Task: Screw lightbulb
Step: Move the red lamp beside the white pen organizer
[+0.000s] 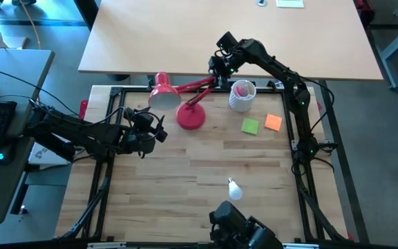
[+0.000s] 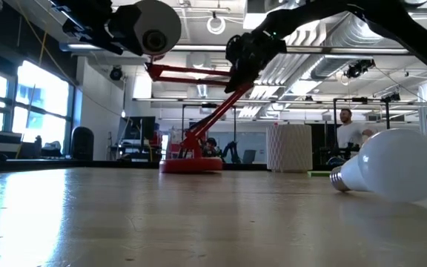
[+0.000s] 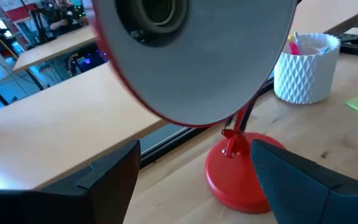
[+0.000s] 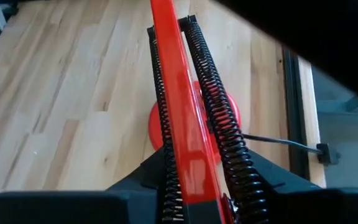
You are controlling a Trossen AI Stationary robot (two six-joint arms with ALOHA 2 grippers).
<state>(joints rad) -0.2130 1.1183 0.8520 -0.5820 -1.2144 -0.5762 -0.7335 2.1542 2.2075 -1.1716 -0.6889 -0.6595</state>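
Lightbulb [image 1: 234,188] lying on its side on the wooden counter [image 1: 157,180] near the front edge, well apart from both arms, right tool [image 1: 218,71] clamped on the red lamp's [image 1: 191,116] sprung arm, left tool [image 1: 159,127] wide, empty, facing the lamp shade [image 3: 197,56], white pen cup [image 1: 241,96] beside the lamp base

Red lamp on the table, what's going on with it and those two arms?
The right gripper is closing around the red desk lamp's arm at the table's far edge, apparently to steady it. The left gripper waits open beside the lamp's shade, whose socket is empty. The lightbulb lies untouched on the wooden table, near the front edge.
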